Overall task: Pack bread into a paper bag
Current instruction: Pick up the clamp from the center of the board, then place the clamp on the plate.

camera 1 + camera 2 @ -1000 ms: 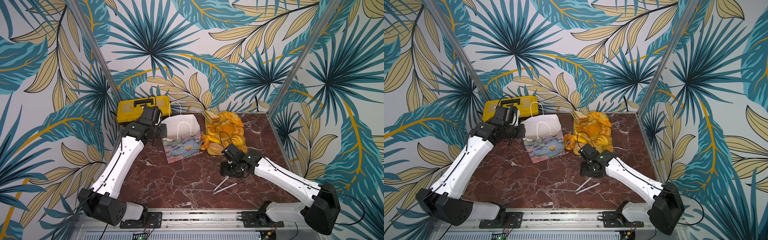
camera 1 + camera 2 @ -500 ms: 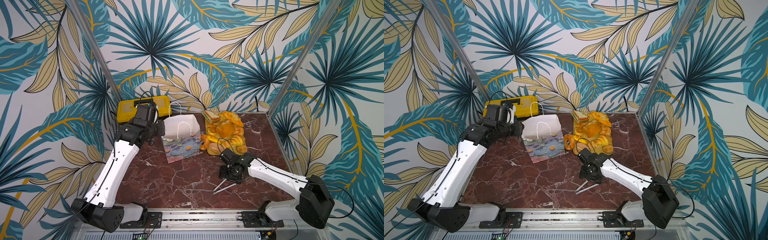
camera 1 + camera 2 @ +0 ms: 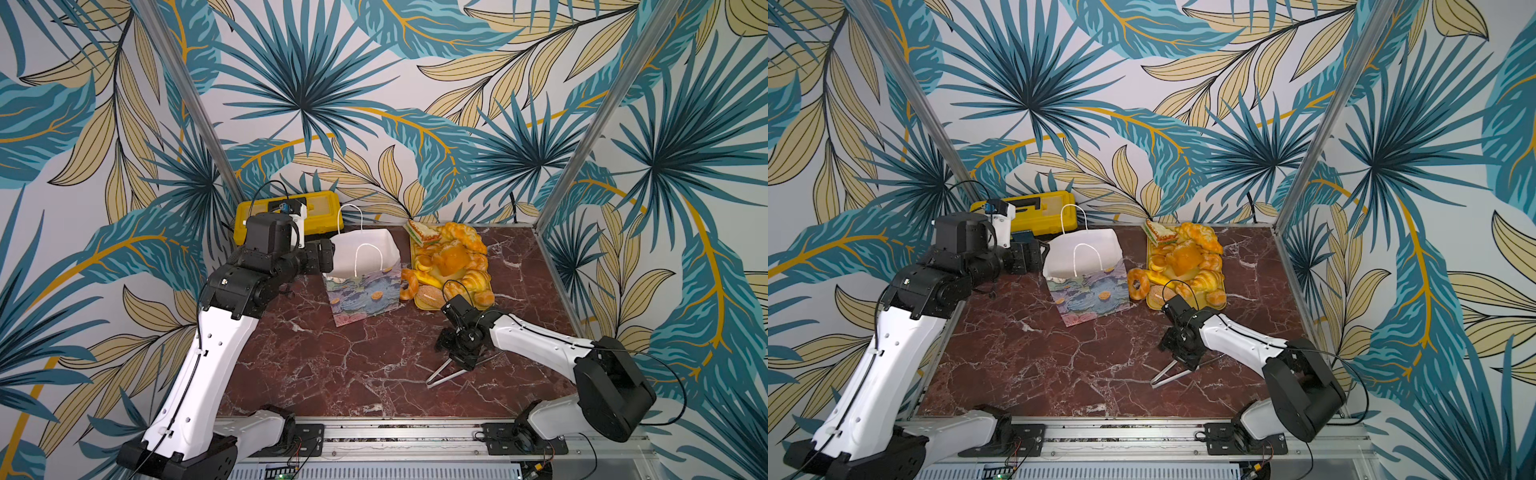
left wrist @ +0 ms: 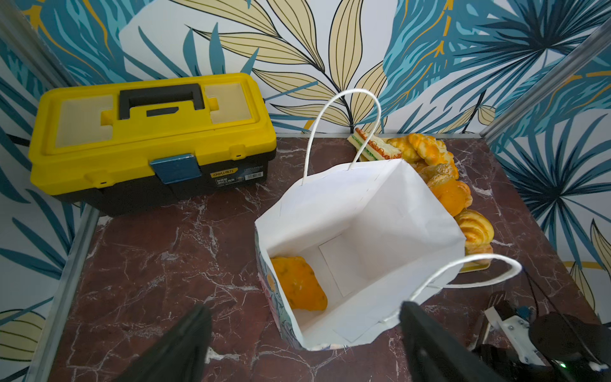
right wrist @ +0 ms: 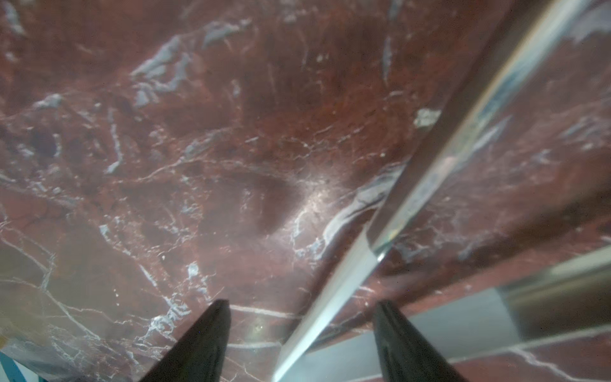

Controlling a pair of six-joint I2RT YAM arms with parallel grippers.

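Left jaws wide open and empty by the paper bag (image 3: 361, 295), we square our part-open, empty right jaws over the tongs (image 3: 449, 377) at the bag's 5 o'clock before closing.

In a top view, a yellow toolbox (image 3: 326, 216) stands left of centre at the red marble worktop's (image 3: 332, 365) edge, while metal tongs (image 3: 446, 372) lie lower right.

A red marbled surface (image 5: 198, 132) is seen close up. A shiny metal strip (image 5: 429, 158) is flanked by the parted right claw (image 5: 301, 309).
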